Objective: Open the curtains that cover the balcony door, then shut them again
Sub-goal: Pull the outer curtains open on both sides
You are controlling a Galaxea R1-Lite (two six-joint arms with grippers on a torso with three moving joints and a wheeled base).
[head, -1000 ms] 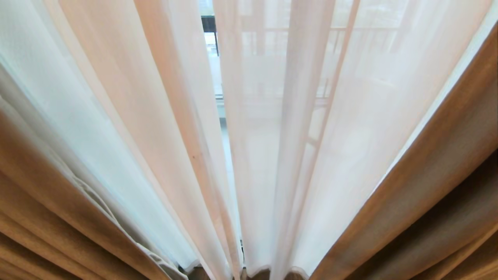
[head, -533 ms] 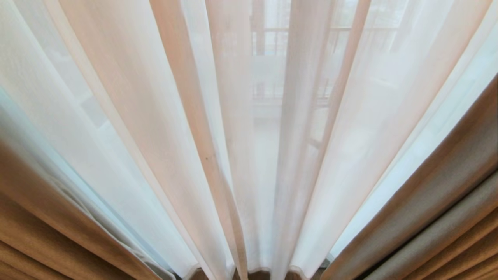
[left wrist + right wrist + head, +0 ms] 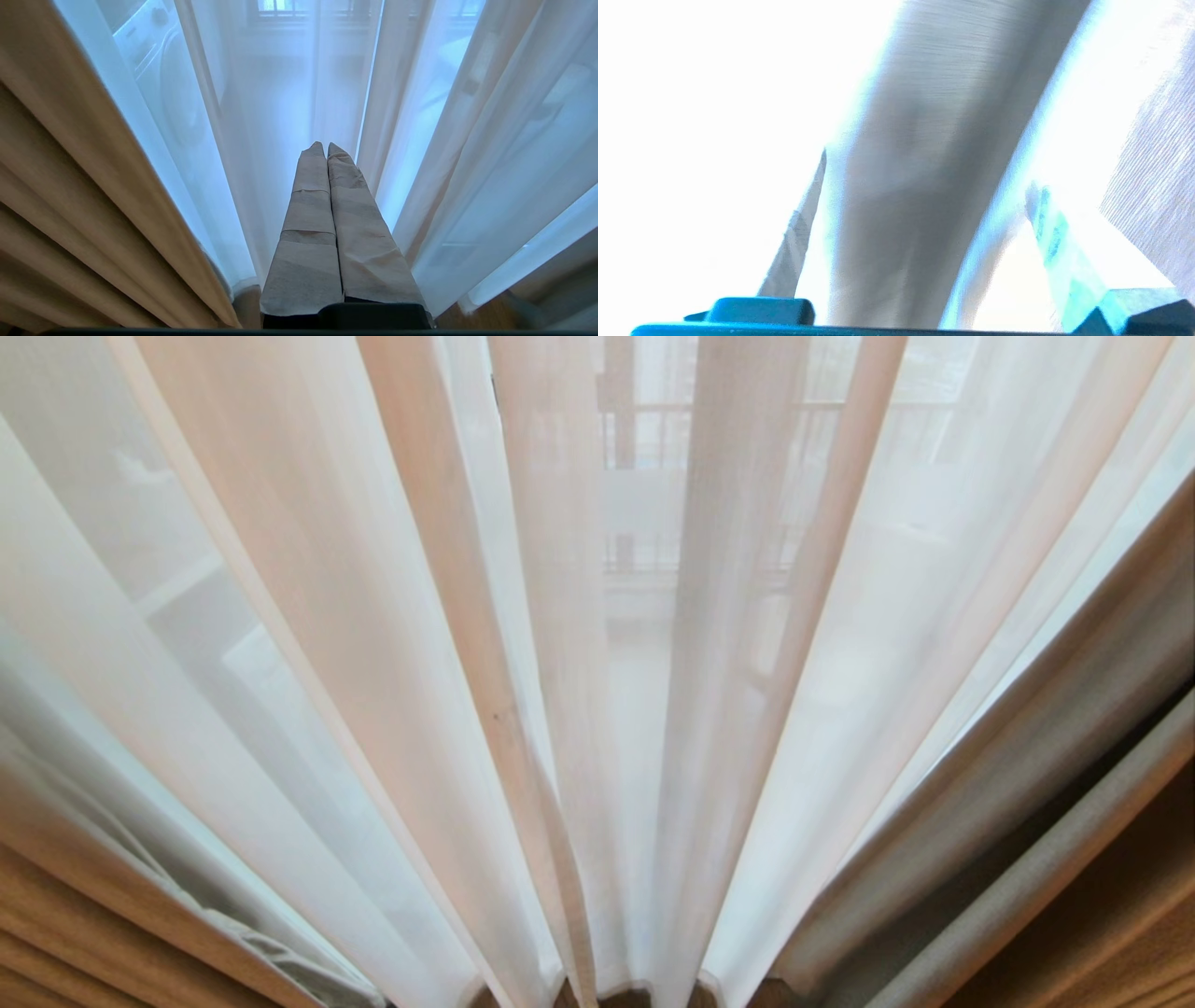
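The white sheers fill your head view, hanging shut in long pleats right in front of the robot. The thick beige drapes stand gathered at the near left and near right, so judging by this the heavy layer is parted while the thin layer covers the glass. The balcony door lies far behind the sheers and shows only as a faint frame and railing through the cloth.

Neither arm shows in your head view; only the wrist cameras give you the claws. The left gripper is clenched on nothing, its wrapped fingers pressed together and pointing at the sheers, parked. The right gripper is spread wide, with a fold of grey cloth lying loose between its fingers, released rather than pinched.
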